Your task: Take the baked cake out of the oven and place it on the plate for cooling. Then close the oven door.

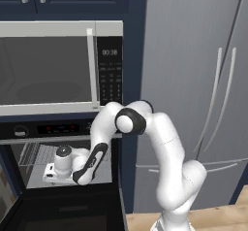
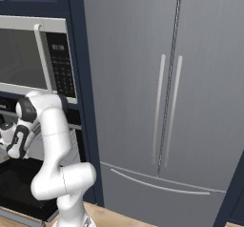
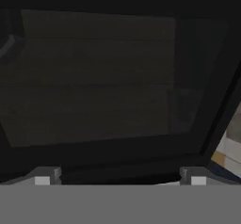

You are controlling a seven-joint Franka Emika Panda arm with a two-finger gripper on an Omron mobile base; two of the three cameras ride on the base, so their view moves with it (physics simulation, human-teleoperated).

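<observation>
**While the hand is hanging over the lowered door, the oven cavity is lying behind and above its line of sight**

While the white arm is bending down in front of the appliance stack, its two-finger gripper [image 3: 120, 178] is standing released, jaws spread wide with nothing between them, the two small pale grey tips rising at the bottom of the hand view. The white hand itself is sitting at the mouth of the black built-in wall oven [image 1: 63, 157], at about the level of the wire rack [image 1: 36, 153].

Nearest to the gripper, directly under it, the wide black glass-fronted oven door [image 3: 101, 82] is lying swung down and flat, its long axis running side to side across the hand view. The camera is looking down onto this glass, so the hand is pointing down at the door, not into the cavity.

Farther in, the pale oven interior is opening behind the hand. The cake is not making itself out; I cannot tell where on the rack it is sitting, nor where the plate is.

Beyond, above the dark control strip [image 1: 53, 128], the grey-fronted silver-framed microwave [image 1: 48, 70] is hanging, and to the right the tall grey refrigerator [image 2: 162, 92] is standing.

Judgement: the coming move is turning on tilting the hand up and inward towards the rack.
</observation>
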